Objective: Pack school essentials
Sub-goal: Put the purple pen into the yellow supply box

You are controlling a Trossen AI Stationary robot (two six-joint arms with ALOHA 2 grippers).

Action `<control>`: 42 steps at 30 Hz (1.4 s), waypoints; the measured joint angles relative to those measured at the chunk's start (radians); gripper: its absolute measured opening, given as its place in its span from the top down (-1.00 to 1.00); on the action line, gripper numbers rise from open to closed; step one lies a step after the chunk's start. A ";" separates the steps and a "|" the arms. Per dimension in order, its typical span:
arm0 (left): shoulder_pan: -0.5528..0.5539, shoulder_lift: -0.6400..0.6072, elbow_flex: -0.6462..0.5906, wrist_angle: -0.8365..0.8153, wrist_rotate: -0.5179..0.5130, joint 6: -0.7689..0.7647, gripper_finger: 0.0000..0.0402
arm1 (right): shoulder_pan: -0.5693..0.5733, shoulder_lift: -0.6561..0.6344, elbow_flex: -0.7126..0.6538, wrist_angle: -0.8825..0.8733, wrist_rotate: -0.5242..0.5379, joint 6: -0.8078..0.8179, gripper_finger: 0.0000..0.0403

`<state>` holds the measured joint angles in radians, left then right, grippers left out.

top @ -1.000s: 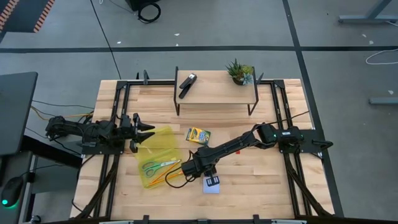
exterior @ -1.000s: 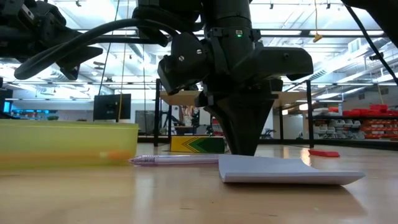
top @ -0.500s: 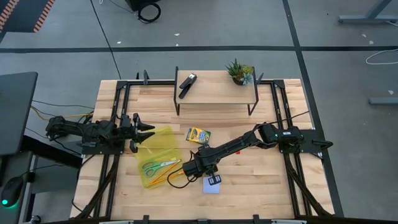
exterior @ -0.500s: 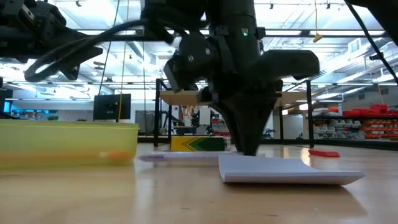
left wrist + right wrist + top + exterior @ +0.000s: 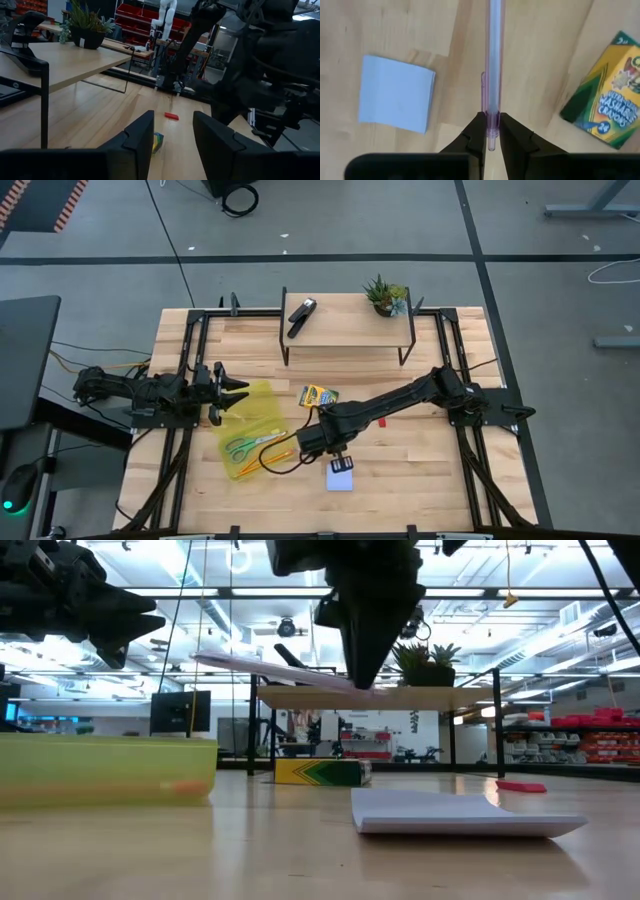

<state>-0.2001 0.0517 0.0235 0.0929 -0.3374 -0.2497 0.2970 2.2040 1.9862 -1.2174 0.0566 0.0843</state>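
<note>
My right gripper [image 5: 314,442] [image 5: 492,131] hangs above the table between the yellow tray [image 5: 250,430] and the pale blue note pad [image 5: 340,479], shut on a pale purple pen [image 5: 492,60]. In the tray lie green-handled scissors [image 5: 245,446] and orange pencils [image 5: 272,457]. The crayon box [image 5: 319,397] and the tiny red block [image 5: 380,421] lie flat on the wood. My left gripper [image 5: 236,392] [image 5: 172,135] is open and hovers over the tray's far left corner. My right gripper pinches the pen near its clip end [image 5: 492,117] between the two fingers [image 5: 479,131], coming from above and pointing down, the fingers across the pen. The pen is lifted clear of the table and lies nearly level [image 5: 280,673], its long free end slightly higher.
A raised wooden shelf [image 5: 345,330] at the far side carries a black stapler [image 5: 301,315] and a small potted plant [image 5: 385,295]. Nothing sits on the note pad. Bare wood lies right of the note pad.
My right gripper has risen from the table beside the note pad, staying shut on the pen. The pen, which lay on the wood, is now lifted clear and hangs well above the table, slightly tilted.
</note>
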 joint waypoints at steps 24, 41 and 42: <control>0.000 0.000 0.000 0.000 0.000 0.000 0.24 | -0.062 0.015 0.002 0.459 -0.100 -0.169 0.74; 0.000 0.000 0.000 0.000 0.000 0.000 0.24 | -0.121 0.013 0.088 0.555 -0.072 -0.274 0.74; 0.000 0.000 0.000 0.000 0.000 -0.001 0.24 | -0.126 0.013 0.099 0.554 -0.072 -0.275 0.74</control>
<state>-0.2001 0.0517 0.0235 0.0929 -0.3374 -0.2504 0.1706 2.2169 2.0856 -0.6635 -0.0149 -0.1910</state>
